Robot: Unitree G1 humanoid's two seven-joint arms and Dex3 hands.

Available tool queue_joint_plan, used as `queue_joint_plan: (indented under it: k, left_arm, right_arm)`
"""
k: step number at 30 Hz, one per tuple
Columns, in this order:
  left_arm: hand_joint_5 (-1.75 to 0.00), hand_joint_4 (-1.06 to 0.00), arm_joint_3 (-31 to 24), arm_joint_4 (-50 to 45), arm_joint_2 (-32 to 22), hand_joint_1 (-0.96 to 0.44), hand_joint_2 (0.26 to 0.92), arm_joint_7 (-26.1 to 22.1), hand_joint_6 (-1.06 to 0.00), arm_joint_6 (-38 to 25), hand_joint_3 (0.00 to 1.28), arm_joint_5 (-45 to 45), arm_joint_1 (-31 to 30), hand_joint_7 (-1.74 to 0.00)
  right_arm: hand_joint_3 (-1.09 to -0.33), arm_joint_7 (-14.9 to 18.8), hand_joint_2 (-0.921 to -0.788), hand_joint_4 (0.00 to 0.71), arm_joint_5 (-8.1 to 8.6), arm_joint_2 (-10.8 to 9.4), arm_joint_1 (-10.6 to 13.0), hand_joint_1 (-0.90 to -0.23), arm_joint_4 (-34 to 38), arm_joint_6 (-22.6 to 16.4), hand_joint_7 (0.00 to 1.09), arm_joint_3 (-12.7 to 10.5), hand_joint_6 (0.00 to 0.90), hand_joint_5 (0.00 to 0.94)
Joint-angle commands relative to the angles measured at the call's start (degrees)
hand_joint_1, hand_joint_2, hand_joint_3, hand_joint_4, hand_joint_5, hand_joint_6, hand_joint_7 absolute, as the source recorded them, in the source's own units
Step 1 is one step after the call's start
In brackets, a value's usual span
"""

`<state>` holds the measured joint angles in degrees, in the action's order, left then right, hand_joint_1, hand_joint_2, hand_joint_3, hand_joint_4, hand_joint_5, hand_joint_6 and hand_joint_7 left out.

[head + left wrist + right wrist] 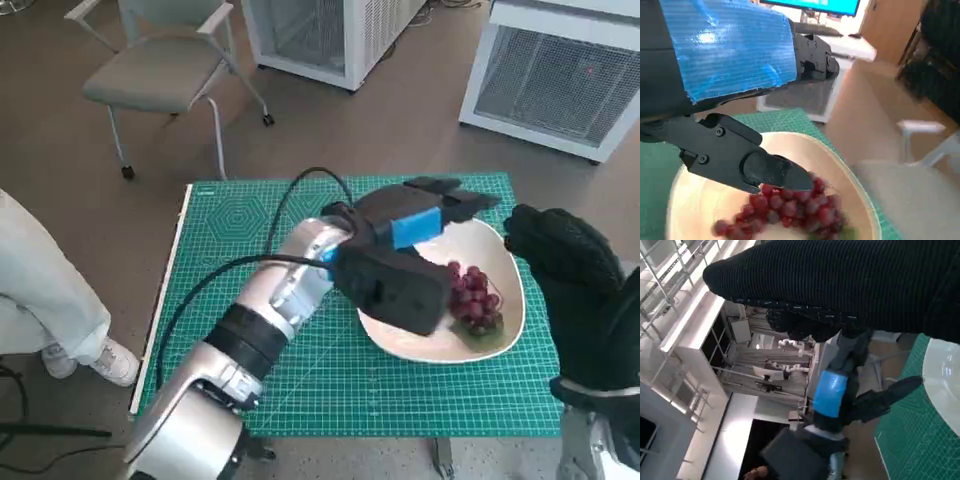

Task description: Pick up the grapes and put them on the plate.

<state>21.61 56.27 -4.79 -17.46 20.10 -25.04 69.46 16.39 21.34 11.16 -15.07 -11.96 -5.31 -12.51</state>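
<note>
Grapes: a dark red bunch of grapes point(473, 299) lies in the plate point(505, 265), toward the side nearest my right arm; my left wrist view shows the same bunch point(785, 210) resting on the pale inside of the plate point(695, 197)
Plate: white, sitting on the green cutting mat point(300, 385) that covers the worktop
My left hand: my left hand point(405, 250) hovers over the plate with fingers spread apart and nothing in them; one black finger point(747, 162) reaches out well above the grapes, not touching them
My right hand: my right hand point(565, 260), in its black glove, is raised beside the plate's edge, apart from the grapes; whether its fingers are spread or curled I cannot tell
Around: a grey chair point(160, 70) and two white units point(335, 35) stand on the floor beyond the worktop; a person's leg and shoe point(60, 310) show at the side
</note>
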Motion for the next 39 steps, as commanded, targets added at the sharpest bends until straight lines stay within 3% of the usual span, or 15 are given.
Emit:
queue_joint_plan:
  k: [1,10,18,29,39]
  left_arm:
    - [0.00,0.00,-5.5,-1.5,-2.2,-0.52,0.921,-2.4,-0.11,3.7,0.08,7.2,-5.6,-0.02]
    - [0.00,0.00,-16.5,-0.6,-3.8,-0.54,0.921,-4.2,-0.17,10.2,0.12,20.0,-13.4,-0.04]
    - [-0.02,-0.11,-25.2,-4.9,-2.0,-0.52,0.921,-7.6,-0.22,12.4,0.15,32.3,-22.0,-0.04]
    - [-0.02,-0.16,-30.2,-13.5,-3.4,-0.48,0.921,-14.4,-0.27,11.3,0.14,41.5,-31.9,-0.04]
    - [-0.03,-0.23,-32.1,-19.5,-4.2,-0.46,0.921,-15.1,-0.32,6.0,0.15,44.5,-36.8,-0.04]
  right_arm:
    - [-0.589,-0.3,-0.921,0.474,-0.11,-0.1,0.4,-0.335,0.4,0.5,0.97,0.3,0.268,0.814]
    - [-0.588,0.2,-0.921,0.476,0.37,0.0,0.3,-0.336,0.3,0.5,0.97,0.3,0.267,0.814]
    - [-0.587,0.6,-0.921,0.477,0.74,0.0,0.0,-0.336,0.6,0.4,0.97,0.3,0.268,0.812]
    - [-0.588,1.0,-0.921,0.476,0.98,0.1,-0.1,-0.337,1.0,0.3,0.97,0.6,0.264,0.813]
    - [-0.588,1.1,-0.921,0.475,1.14,0.1,-0.3,-0.337,1.2,0.7,0.97,0.9,0.262,0.814]
